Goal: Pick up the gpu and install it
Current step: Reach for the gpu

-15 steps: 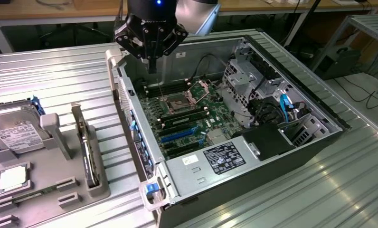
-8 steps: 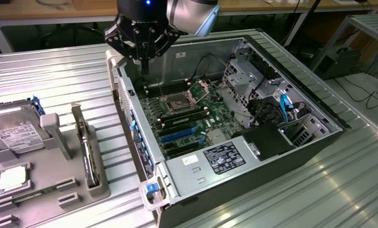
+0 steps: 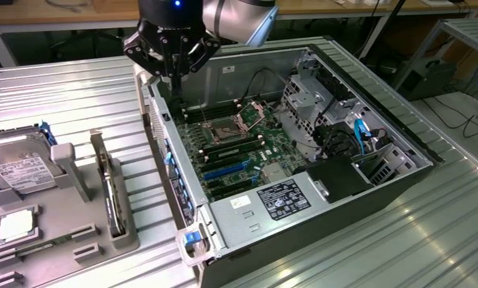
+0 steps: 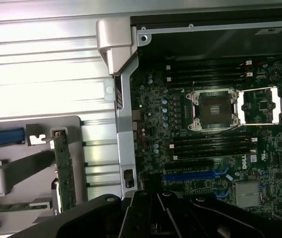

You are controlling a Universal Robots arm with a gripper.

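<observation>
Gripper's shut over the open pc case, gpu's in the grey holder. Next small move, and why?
Probably travel toward the exterior view's left, opening the gripper above the gpu, the thin green circuit card standing on edge in the grey moulded holder. The gripper hangs shut and empty over the open metal computer case, apart from the card.

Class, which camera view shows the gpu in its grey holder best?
The wrist view: the gpu stands on edge in the grey holder, its green board plainly visible. The exterior view shows the gpu as a thin upright sliver, edge-on.
</observation>
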